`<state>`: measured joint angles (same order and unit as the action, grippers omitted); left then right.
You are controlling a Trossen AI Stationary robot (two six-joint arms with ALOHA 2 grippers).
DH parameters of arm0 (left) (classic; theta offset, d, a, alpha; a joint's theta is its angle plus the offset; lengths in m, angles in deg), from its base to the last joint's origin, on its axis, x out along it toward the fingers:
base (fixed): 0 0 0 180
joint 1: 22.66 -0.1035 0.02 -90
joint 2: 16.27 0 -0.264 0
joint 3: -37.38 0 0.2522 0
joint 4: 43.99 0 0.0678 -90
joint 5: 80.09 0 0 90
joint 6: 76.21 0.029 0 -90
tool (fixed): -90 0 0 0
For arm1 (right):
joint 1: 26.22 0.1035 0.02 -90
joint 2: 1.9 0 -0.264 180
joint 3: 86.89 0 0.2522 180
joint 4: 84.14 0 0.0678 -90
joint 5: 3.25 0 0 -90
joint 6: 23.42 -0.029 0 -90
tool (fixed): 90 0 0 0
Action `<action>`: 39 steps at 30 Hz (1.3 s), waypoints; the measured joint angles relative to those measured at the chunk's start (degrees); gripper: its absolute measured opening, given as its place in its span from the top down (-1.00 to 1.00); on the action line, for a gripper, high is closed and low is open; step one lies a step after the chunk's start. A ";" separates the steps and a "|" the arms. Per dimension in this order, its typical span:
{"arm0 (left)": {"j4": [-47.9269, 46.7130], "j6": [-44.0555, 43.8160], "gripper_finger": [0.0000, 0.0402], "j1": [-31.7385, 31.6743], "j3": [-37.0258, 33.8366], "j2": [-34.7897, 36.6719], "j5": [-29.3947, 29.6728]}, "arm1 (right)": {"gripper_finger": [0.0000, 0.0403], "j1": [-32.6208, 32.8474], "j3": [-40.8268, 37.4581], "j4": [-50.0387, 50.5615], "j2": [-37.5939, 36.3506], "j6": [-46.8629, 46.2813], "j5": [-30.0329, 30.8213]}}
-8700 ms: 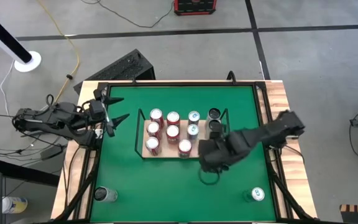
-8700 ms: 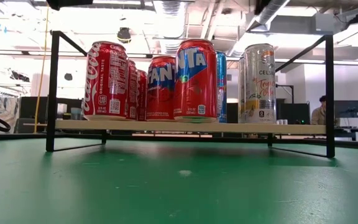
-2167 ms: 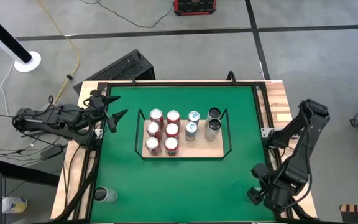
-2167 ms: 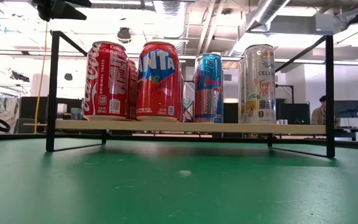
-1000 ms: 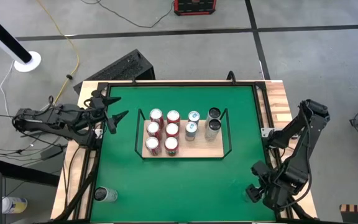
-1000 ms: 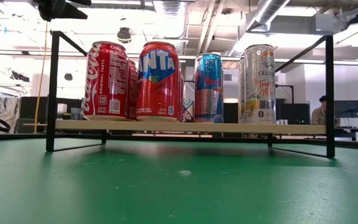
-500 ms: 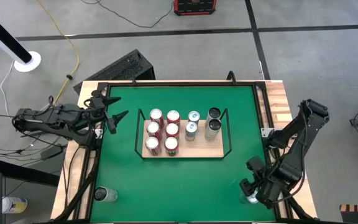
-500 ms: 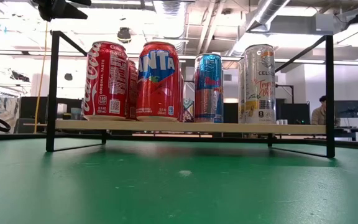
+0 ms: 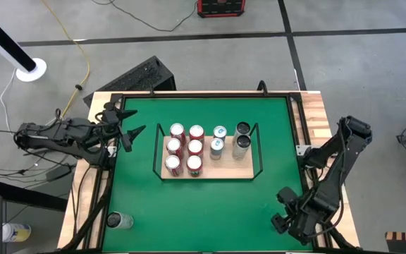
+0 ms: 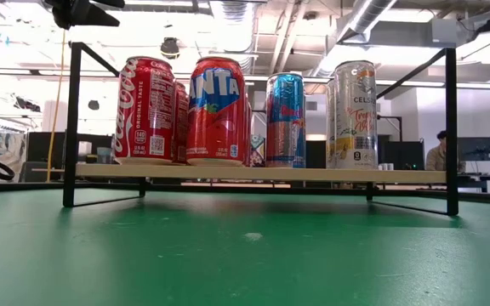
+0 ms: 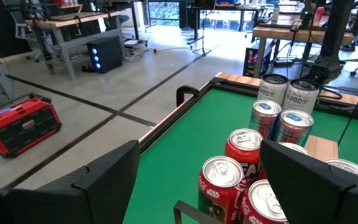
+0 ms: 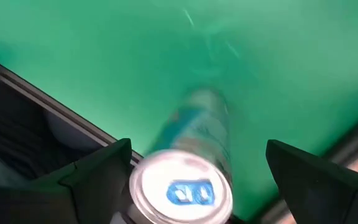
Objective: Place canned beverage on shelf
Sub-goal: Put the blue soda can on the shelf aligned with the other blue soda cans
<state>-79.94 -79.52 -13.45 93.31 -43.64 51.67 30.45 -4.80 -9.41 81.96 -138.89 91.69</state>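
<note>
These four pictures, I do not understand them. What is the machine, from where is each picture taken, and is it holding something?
It is a robot with two dark arms at a green-topped table. One picture looks straight down, one looks level across the table, and two come from cameras on the wrists.

In the middle stands a light-wood shelf with black wire rails, carrying red, blue and silver drink cans.

The left gripper waits open at the table's left edge, holding nothing.

The right gripper is open at the near right corner, its fingers on either side of a pale blue-and-silver can, not closed on it. Another silver can stands at the near left corner.
</note>
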 joint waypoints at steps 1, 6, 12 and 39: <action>0.00 -0.02 -0.59 0.00 -0.01 0.00 0.00 | -0.97 0.23 0.00 -0.05 0.56 0.12 -1.36; 0.02 -0.14 -0.59 0.00 0.00 0.00 0.00 | -0.97 1.69 0.16 -0.34 1.79 0.43 -3.34; 0.02 -0.34 -0.59 0.00 -0.01 0.00 0.00 | -0.97 2.52 0.17 -1.27 1.76 0.38 -5.87; -0.02 -0.37 -0.59 0.01 0.00 0.00 0.00 | -0.31 1.07 0.56 -1.29 1.72 5.96 -2.67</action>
<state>-79.97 -79.89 -13.44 93.31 -43.64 51.67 31.52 -4.24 -10.70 83.69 -132.93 89.03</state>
